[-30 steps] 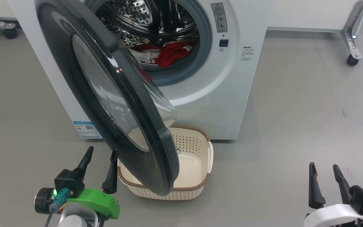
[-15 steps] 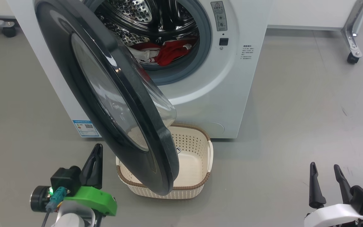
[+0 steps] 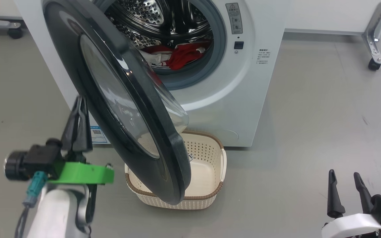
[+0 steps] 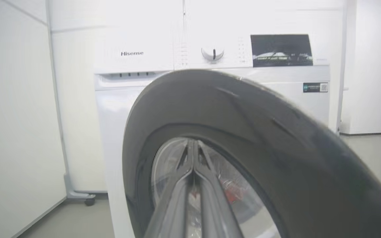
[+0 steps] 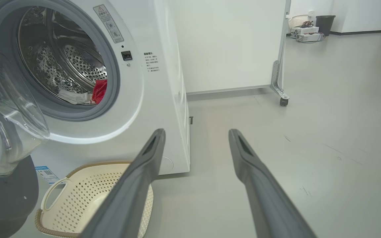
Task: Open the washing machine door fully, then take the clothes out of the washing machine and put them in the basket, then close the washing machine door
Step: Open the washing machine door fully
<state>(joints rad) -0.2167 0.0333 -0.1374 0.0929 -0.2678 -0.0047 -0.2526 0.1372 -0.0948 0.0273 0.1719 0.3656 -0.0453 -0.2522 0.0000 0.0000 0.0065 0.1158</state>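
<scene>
The washing machine door (image 3: 117, 99) stands partly open, swung out over the basket (image 3: 210, 195), which sits on the floor (image 3: 309, 132) at the foot of the washing machine (image 3: 243, 99); the red clothes (image 3: 184, 56) lie in its drum (image 3: 150, 13). The left gripper (image 3: 80, 99), fingers pressed together on nothing, points at the door's outer face, contact unclear. The right gripper (image 3: 344, 173) stands spread wide and empty above the floor, well apart from all.
</scene>
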